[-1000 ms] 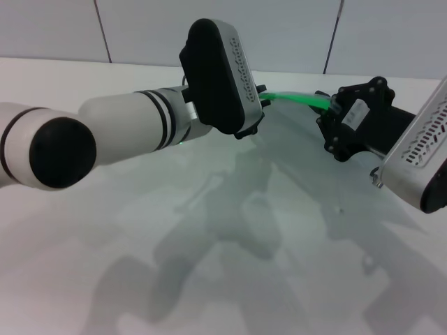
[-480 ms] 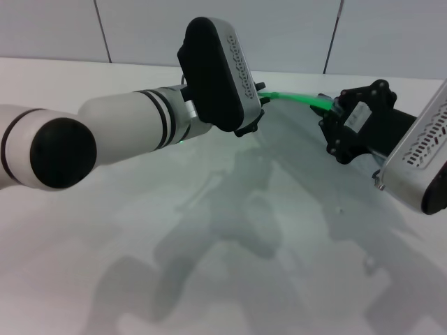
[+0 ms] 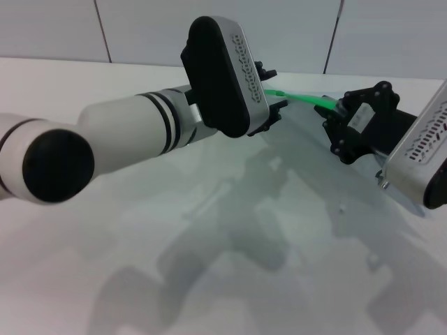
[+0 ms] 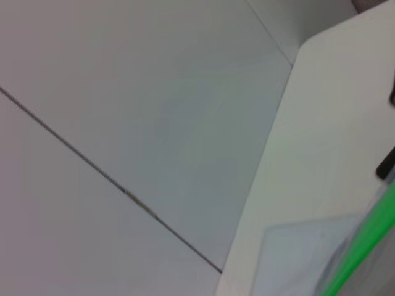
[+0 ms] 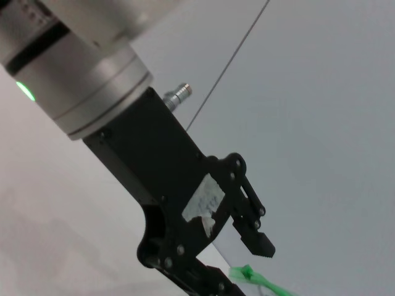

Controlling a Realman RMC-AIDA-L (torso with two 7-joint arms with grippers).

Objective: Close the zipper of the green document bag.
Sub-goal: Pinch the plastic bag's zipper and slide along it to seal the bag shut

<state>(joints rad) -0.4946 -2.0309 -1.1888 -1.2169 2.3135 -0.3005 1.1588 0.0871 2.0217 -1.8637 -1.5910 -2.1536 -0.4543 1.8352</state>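
Currently the white table (image 3: 56, 77) is mostly bare in its near part, and the bag is held up in the air by the right claw, with its green edge on the far side. The left arm (image 3: 133, 132) is stretched across from the left, and the right arm (image 3: 419, 160) is brought in from the right, so both are at work on that far edge. The left claw (image 3: 272, 94) is set at the near-centre end of the visible zipper (image 3: 300, 98); in the left wrist view a bunch of green is seen by its open tips, so it is judged not to be clamped on the zipper. The right claw (image 3: 334, 115) is placed at the other end of the visible strip, clamped on it. Between the two claws the green strip is held high over the table and runs fairly straight. In the left wrist view the strip is seen beside the pale bag sheet, near the table edge. The dark slider cannot be made out in any view. The step in hand is judged to be the work along the zipper, with one end of the edge steadied by the right claw. Once the left claw is clamped on the zipper, a steady pull along the line of the strip is called for, with the edge kept taut and the bag kept from sliding or bunching.
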